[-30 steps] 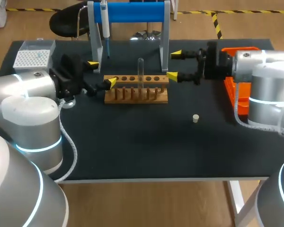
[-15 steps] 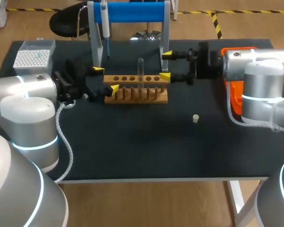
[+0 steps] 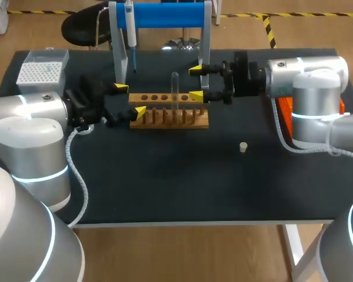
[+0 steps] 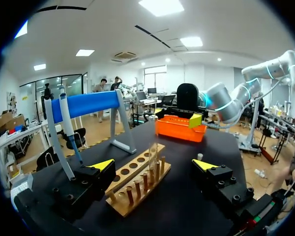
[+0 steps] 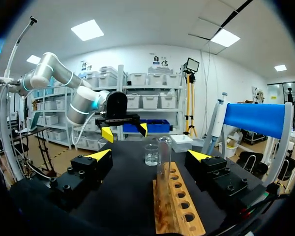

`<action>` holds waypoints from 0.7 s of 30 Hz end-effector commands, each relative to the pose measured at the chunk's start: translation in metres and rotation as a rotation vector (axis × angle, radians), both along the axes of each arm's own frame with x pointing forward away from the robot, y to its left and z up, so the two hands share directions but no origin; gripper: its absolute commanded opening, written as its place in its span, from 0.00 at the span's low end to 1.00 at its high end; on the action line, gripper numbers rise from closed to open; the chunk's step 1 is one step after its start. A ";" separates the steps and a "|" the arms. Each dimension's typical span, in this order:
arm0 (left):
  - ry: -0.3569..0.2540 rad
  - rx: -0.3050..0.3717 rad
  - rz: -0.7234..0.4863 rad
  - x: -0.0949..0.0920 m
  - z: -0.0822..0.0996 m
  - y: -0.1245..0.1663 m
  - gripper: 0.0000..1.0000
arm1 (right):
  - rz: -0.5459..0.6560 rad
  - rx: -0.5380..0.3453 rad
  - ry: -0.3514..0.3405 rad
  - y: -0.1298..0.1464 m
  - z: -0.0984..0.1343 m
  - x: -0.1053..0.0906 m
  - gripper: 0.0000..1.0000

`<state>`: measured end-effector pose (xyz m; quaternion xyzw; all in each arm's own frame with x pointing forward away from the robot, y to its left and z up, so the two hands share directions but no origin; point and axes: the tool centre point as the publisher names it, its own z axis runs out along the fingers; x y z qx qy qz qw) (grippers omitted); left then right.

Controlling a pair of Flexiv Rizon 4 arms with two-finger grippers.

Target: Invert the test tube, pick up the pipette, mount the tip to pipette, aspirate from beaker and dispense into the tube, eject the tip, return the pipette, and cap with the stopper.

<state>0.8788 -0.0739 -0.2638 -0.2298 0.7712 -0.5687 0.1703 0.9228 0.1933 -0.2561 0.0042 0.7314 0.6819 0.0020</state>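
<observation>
Our right hand (image 3: 195, 82) spread; test tube (image 3: 175, 88) upright in wooden rack (image 3: 169, 117), just ahead of tips, no contact. Left hand (image 3: 130, 98) spread at rack's opp. end.

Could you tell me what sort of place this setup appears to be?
Likely a lab bench for robot liquid handling: a wooden rack holding a test tube, a pipette on its stand, a beaker.

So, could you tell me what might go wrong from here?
The open right end effector faces the tube; an off-centre approach could tip it or drag the rack. It could also clip the stand post close by. The left end effector, by the rack's end, could nudge it.
</observation>
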 end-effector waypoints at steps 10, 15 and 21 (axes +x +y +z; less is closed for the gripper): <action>-0.002 -0.002 0.000 0.000 -0.001 0.000 1.00 | 0.118 0.030 0.009 0.020 -0.012 0.020 1.00; -0.002 -0.002 0.000 0.000 -0.001 0.000 1.00 | 0.119 0.041 -0.005 0.028 -0.015 0.024 1.00; -0.002 -0.002 0.000 0.000 -0.001 0.000 1.00 | 0.114 0.044 -0.028 0.035 -0.018 0.025 1.00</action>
